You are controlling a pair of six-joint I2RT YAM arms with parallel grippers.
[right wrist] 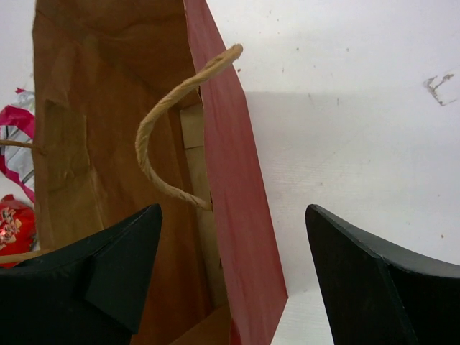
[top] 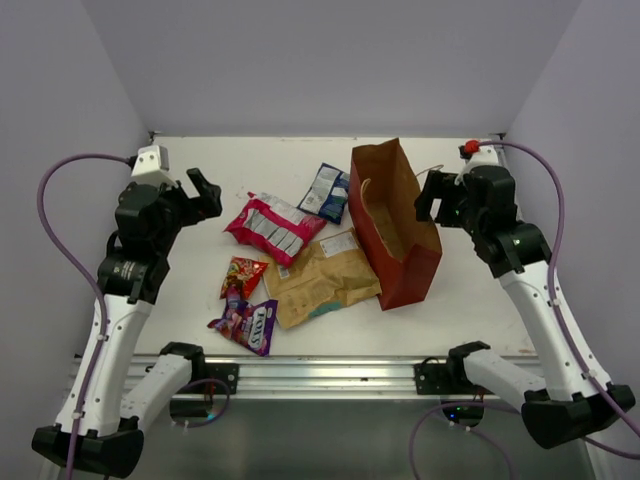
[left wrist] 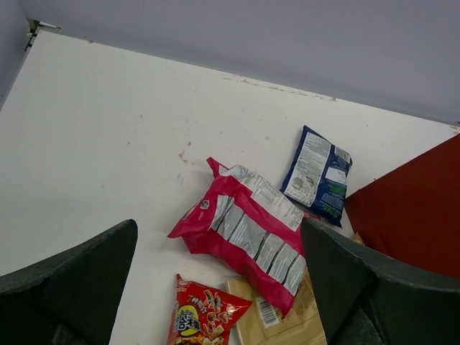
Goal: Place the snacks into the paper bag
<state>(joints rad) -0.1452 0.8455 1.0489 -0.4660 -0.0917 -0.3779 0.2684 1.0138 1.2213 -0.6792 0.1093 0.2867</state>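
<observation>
Left gripper (top: 205, 192) and right gripper (top: 430, 200) both gape wide, empty — so the paper bag (top: 405, 265), held by nothing, may tip if the pink packet (top: 272, 225) catches its rim.

The left arm (top: 125, 270) is rising from the left base (top: 85, 448) at the near edge and is leaning forward, with its elbow bent and its wrist turned inward, to the right. The left gripper (top: 204, 193) is pointing toward the middle, a little downward. Its two dark fingers (left wrist: 75, 284) are standing wide apart and are holding nothing between them. The right arm (top: 532, 290) is rising from the right base (top: 575, 412) in a similar way and is bending inward, to the left. The right gripper (top: 430, 197) is also standing wide open, with nothing held between its own fingers (right wrist: 108, 269).
</observation>
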